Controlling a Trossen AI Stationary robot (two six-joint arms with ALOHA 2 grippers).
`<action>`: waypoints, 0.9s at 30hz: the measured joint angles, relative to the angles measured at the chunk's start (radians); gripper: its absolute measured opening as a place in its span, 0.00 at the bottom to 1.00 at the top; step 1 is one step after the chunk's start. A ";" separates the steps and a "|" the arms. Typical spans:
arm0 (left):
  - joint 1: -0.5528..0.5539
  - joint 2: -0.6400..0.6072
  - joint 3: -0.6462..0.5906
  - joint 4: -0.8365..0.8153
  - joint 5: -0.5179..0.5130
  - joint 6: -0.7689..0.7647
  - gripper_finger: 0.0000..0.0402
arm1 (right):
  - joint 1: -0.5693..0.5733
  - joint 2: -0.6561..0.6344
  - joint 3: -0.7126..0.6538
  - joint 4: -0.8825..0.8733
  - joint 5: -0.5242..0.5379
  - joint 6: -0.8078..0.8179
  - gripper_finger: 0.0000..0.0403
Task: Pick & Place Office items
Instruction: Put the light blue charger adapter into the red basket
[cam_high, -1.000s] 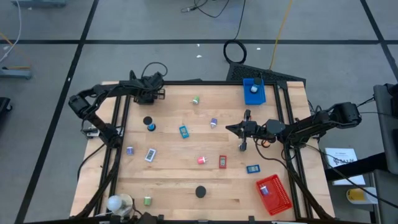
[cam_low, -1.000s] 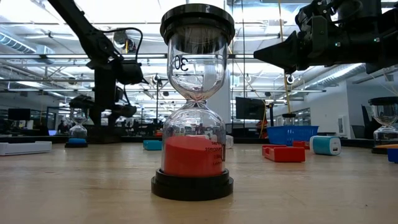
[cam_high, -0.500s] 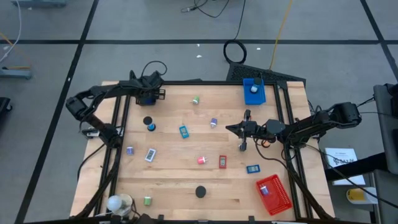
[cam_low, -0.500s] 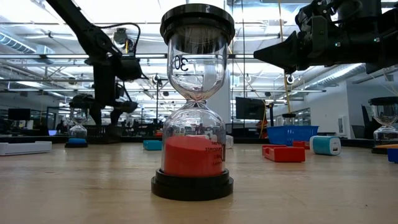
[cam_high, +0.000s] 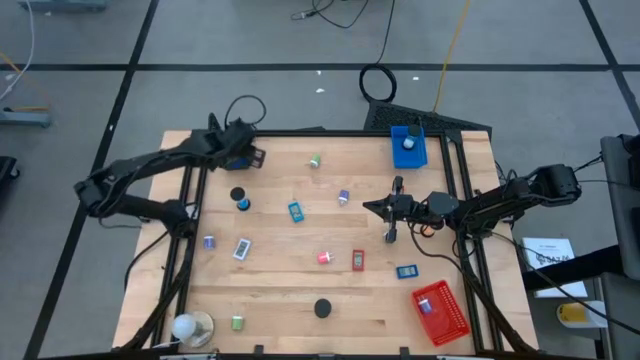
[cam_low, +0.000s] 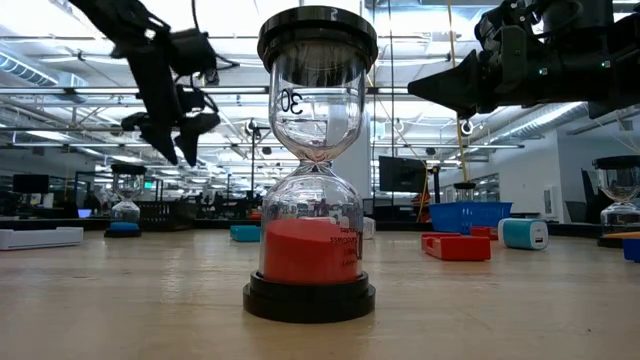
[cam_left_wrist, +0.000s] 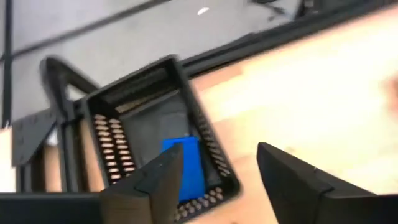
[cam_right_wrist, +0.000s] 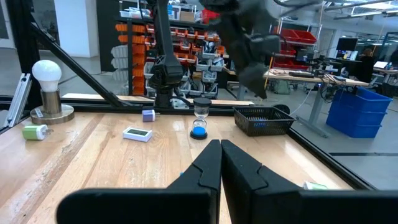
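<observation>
Small office items lie scattered over the wooden table: a green one (cam_high: 315, 160), blue ones (cam_high: 296, 211) (cam_high: 406, 271), a pink one (cam_high: 324, 258), a red one (cam_high: 358, 260), a purple one (cam_high: 208, 242). My left gripper (cam_high: 248, 156) (cam_left_wrist: 217, 180) hangs open above the black tray (cam_left_wrist: 112, 155) at the far-left corner. A blue block (cam_left_wrist: 183, 167) lies inside that tray. My right gripper (cam_high: 372, 207) (cam_right_wrist: 221, 149) is shut and empty, raised over the table's right half.
A blue tray (cam_high: 408, 147) with a white object stands at the far right, a red tray (cam_high: 440, 310) at the near right. A red-sand hourglass (cam_low: 313, 170) stands near the near edge, and a bulb-shaped object (cam_high: 190, 326) at the near-left corner. Bare wood lies mid-table.
My left gripper has risen from low over the black tray at the far-left corner, and its arm's elbow has swung out past the table's left edge. The right arm and the items on the table have kept still.
</observation>
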 joint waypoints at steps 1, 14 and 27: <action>-0.026 -0.020 -0.021 0.021 0.006 0.018 0.46 | 0.000 0.000 0.000 0.000 0.000 0.000 0.01; -0.391 -0.216 -0.503 0.900 0.090 0.286 0.03 | 0.000 0.000 0.000 0.000 0.000 0.000 0.01; -0.593 -0.216 -0.711 1.240 0.171 0.346 0.06 | 0.000 0.000 0.000 0.000 0.000 0.000 0.01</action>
